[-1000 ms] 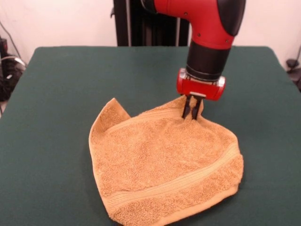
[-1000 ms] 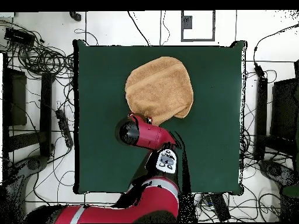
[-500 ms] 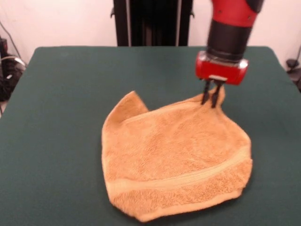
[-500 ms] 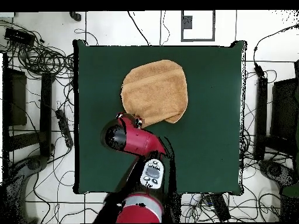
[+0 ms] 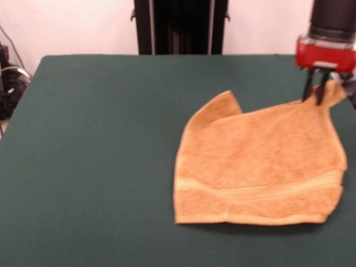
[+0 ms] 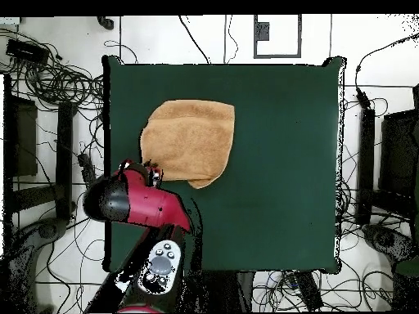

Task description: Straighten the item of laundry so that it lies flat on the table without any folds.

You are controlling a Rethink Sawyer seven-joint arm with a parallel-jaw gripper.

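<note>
The orange-tan towel [image 5: 258, 164] lies on the dark green table [image 5: 94, 144] at the right of the front view, with a woven band near its front edge. Its far right corner is lifted and pinched in my gripper [image 5: 314, 100], which is shut on it near the table's right edge. The far left corner stands up in a curled point. In the overhead view the towel [image 6: 188, 141] is at the table's [image 6: 278, 163] upper left, and my gripper [image 6: 150, 172] holds its lower left corner. No white tag shows.
Cables and dark equipment [image 6: 49, 163] lie on the floor beside the table's edges in the overhead view. The black pedestal [image 5: 178, 26] stands behind the table's far edge. The red arm [image 6: 139, 204] reaches over the table's left side in the overhead view.
My gripper has dragged the towel's corner to the right in the front view, nearly to the table's edge. The whole towel slid along with it.
</note>
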